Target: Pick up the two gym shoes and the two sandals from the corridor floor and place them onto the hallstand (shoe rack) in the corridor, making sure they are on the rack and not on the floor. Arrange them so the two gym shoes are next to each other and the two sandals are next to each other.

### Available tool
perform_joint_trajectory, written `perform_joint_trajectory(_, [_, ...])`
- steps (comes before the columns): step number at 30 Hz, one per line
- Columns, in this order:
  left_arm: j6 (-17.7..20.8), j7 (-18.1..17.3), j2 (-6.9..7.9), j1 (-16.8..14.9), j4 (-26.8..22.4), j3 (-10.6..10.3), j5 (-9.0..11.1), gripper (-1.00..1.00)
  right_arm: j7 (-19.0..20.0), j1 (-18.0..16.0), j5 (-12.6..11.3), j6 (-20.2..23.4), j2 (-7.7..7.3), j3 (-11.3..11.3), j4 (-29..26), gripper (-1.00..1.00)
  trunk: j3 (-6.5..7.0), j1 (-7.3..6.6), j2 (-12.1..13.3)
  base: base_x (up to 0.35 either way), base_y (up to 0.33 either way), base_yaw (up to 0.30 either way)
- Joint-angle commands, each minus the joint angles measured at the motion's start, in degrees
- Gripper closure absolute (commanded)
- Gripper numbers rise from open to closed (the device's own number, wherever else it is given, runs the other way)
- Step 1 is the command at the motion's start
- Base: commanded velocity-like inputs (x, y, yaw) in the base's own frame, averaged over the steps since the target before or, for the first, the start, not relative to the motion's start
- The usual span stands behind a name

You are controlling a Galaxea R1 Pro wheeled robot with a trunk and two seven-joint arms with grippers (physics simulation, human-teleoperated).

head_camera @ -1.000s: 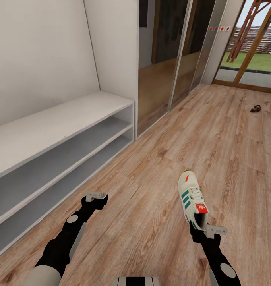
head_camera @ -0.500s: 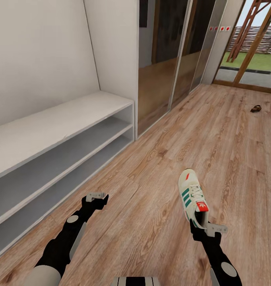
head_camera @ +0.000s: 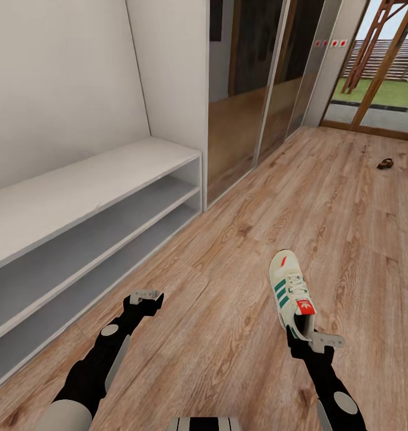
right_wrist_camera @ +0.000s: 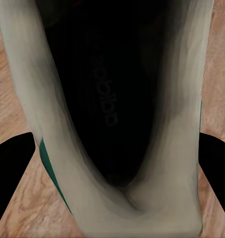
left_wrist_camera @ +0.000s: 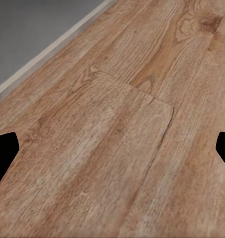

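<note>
Wood floor [head_camera: 240,227] lies under both arms. My right gripper [head_camera: 309,339] is clenched on the heel of one gym shoe [head_camera: 291,290], toe pointing away. My left gripper [head_camera: 145,296] hangs released. I should carry the shoe slowly left to the hallstand [head_camera: 78,185], keeping it level.

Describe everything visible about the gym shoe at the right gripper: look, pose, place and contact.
The gym shoe is a cream-white lace-up sneaker with teal-green side stripes, white laces and red-orange patches on tongue and toe end. It points away from the robot, heel end at the right gripper, which is shut on its heel collar. In the right wrist view the dark insole bears faint lettering between pale padded walls. The corridor floor lies beneath; whether the sole touches it cannot be told.
</note>
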Motion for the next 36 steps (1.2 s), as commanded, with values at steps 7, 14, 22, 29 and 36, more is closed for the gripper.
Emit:
perform_joint_trajectory(7, [-0.2, -0.4, -0.26, 0.6, -0.8, 0.1, 0.1, -1.00, -0.1, 0.6, 0.0, 0.5, 0.08, 0.1, 0.1, 1.00, -0.04, -0.01, 0.0, 0.000, 0.000, 0.000])
perform_joint_trajectory(14, [-0.2, -0.4, -0.19, 2.2, -0.9, 0.1, 0.1, -1.00, -0.1, 1.1, 0.0, 0.8, 0.05, 0.1, 0.1, 1.00, -0.04, -0.01, 0.0, 0.000, 0.107, 0.000])
perform_joint_trajectory(22, [-0.1, -0.4, -0.18, 2.4, -0.9, 0.2, 0.1, -1.00, -0.2, 1.1, 0.0, 1.0, 0.06, 0.1, 0.1, 1.00, -0.04, -0.01, 0.0, 0.000, 0.287, 0.000])
perform_joint_trajectory(29, [-0.1, -0.4, -0.18, 2.5, -0.9, 0.2, 0.1, -1.00, -0.2, 1.1, 0.0, 1.0, 0.06, 0.2, 0.1, 1.00, -0.04, -0.01, 0.0, 0.000, 0.306, 0.000])
perform_joint_trajectory(36, [-0.1, -0.4, -0.18, 2.5, -0.9, 0.2, 0.1, -1.00, -0.2, 1.1, 0.0, 1.0, 0.06, 0.2, 0.1, 1.00, -0.04, -0.01, 0.0, -0.009, 0.309, 0.000])
